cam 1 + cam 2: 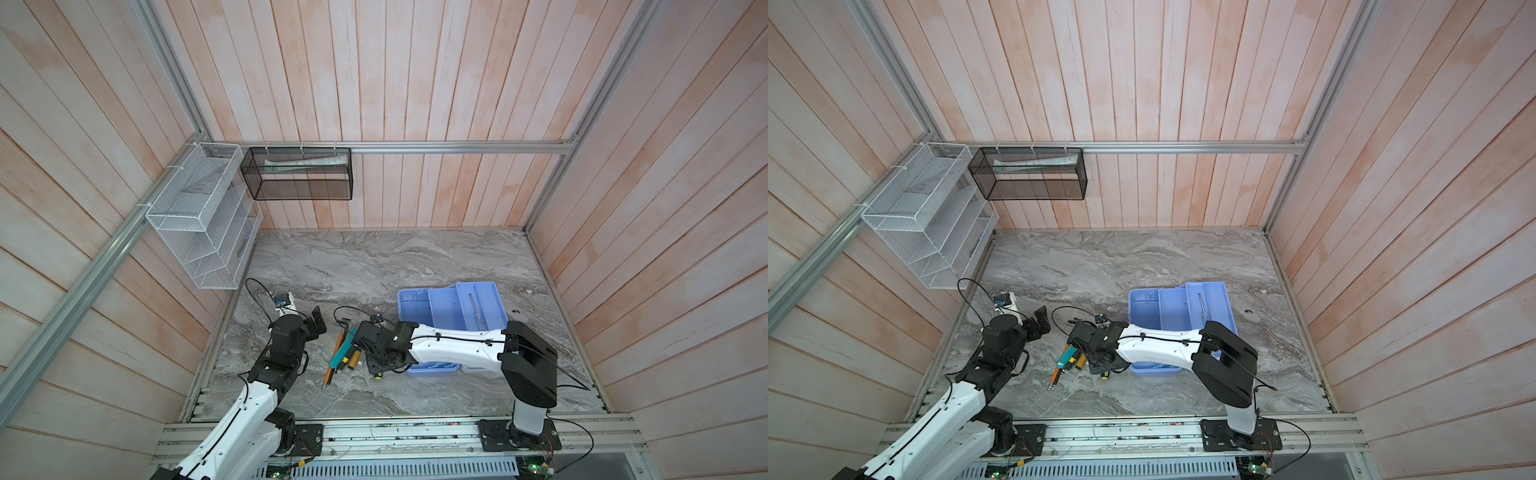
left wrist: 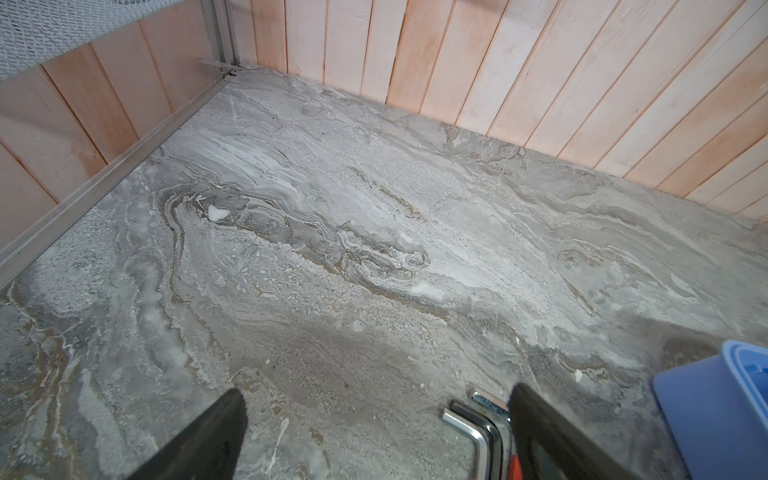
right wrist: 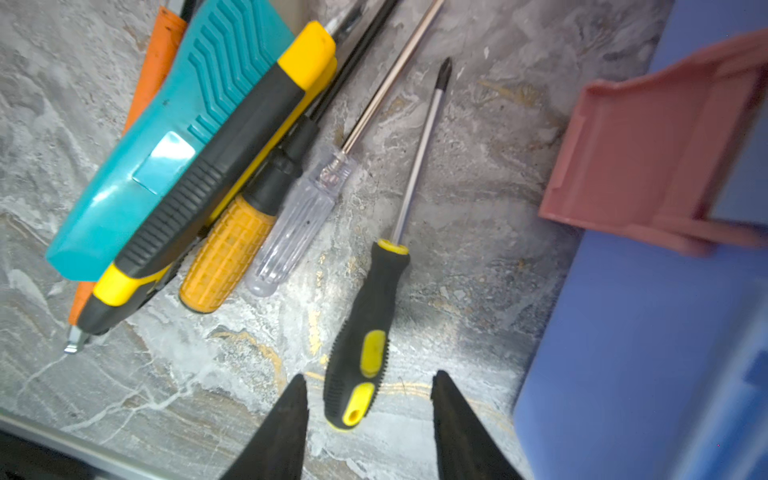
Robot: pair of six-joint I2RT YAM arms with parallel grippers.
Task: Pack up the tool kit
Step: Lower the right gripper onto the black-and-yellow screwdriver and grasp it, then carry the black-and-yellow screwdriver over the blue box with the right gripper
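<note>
Screwdriver [image 3: 376,291] inside spread right gripper [image 3: 370,376], wrist view (nearly hidden from above)

Matt grey stone-veined surface [image 2: 332,208]. Smooth light blue plastic case [image 3: 644,353], plastic pink handle [image 3: 648,153]. Glossy, ribbed plastic on the teal tool [image 3: 166,145]. Rubbery ridged grip and bright metal shaft on the black-and-yellow screwdriver [image 3: 374,311]. Glossy see-through plastic on the clear screwdriver [image 3: 307,212]. Shiny metal hex keys [image 2: 478,434].
</note>
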